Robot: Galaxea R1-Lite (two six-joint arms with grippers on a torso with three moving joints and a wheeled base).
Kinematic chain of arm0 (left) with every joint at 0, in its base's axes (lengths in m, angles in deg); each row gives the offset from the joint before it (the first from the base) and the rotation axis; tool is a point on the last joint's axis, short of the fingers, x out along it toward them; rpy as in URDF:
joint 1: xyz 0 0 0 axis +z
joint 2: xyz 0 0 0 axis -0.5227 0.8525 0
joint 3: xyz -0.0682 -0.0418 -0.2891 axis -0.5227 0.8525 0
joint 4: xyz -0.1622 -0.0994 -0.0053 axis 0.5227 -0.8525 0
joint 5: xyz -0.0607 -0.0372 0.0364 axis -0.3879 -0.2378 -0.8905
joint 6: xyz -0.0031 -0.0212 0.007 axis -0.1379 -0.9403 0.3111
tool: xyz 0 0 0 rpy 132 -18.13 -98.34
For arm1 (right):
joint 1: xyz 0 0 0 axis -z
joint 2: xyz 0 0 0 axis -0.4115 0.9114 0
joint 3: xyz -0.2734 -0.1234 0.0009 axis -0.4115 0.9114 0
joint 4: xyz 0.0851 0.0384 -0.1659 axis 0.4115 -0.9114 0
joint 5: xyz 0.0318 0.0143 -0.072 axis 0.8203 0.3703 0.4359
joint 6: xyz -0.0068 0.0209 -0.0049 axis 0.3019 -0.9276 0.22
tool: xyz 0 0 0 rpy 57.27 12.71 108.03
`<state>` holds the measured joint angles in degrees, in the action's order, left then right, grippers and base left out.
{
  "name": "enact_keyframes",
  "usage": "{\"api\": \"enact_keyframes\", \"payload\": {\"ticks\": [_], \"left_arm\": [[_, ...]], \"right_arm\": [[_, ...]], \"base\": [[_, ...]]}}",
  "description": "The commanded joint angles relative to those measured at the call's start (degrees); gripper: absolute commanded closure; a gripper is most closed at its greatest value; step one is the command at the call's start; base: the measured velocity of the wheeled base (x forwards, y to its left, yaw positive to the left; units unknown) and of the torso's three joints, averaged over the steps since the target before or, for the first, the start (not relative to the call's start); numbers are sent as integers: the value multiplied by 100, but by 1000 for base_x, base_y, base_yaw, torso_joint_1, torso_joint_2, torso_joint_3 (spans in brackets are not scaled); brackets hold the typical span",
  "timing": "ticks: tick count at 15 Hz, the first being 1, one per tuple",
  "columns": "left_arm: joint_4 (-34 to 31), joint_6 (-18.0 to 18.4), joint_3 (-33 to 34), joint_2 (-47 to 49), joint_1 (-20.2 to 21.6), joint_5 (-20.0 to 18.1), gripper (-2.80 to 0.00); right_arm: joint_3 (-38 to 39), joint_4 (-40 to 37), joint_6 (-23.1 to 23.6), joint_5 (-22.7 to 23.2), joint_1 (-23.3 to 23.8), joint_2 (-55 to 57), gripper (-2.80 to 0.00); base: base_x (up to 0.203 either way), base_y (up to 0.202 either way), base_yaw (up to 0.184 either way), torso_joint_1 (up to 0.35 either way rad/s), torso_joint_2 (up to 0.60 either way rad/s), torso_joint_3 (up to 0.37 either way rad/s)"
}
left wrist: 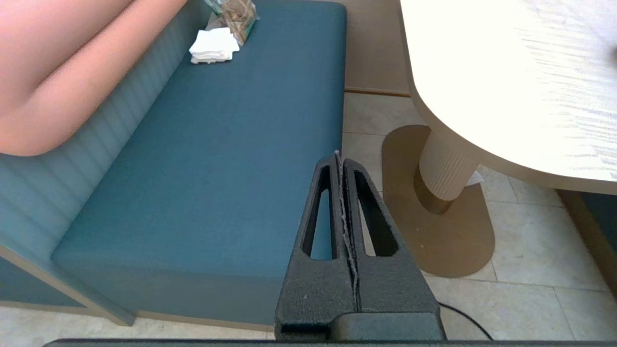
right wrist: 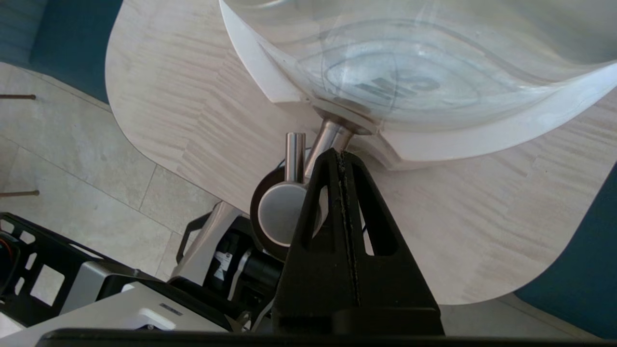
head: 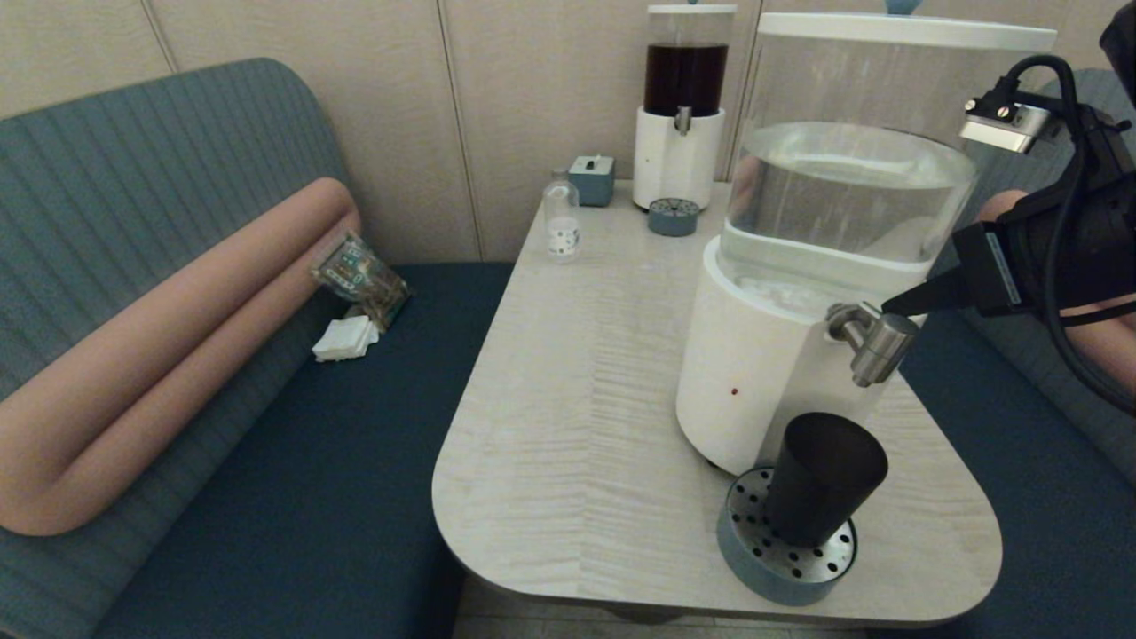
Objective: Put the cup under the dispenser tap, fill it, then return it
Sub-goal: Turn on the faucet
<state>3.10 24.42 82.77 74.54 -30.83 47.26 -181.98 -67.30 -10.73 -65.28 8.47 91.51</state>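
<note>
You're working w/ the right hand, fingers pressed together w/ nothing between them, tip sitting right at the back of the dispenser tap, seemingly touching its top where the spigot leaves the white base; in the right wrist view the closed hand is lying over the spigot neck w/ the round tap cap just beside it. The cup is standing upright below and in front of the hand, on the perforated drip tray, directly under the nozzle, apart from the hand. No stream is showing and I can't tell if there's any water in it. Judging it: thin plastic tumbler, light when empty, noticeably heavier and sloshy once filled, walls smooth and tapered so it's prob. slippery and will flex if you're squeezing hard. Take it around the mid-to-upper wall, where the taper is widening, fingers level, moderate pressure, keeping it vertical. The tap is rigid metal, so pushing is fine. Left hand is closed on nothing, parked off the desk over the bench seat.
</note>
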Motion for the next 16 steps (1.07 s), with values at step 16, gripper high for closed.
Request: {"api": "enact_keyframes", "payload": {"ticks": [16], "left_arm": [[-1, -3, -3, 9, 2, 3, 0]], "right_arm": [[1314, 1083, 404, -109, -125, -834, 0]], "base": [[0, 0, 0, 0, 0, 0]]}}
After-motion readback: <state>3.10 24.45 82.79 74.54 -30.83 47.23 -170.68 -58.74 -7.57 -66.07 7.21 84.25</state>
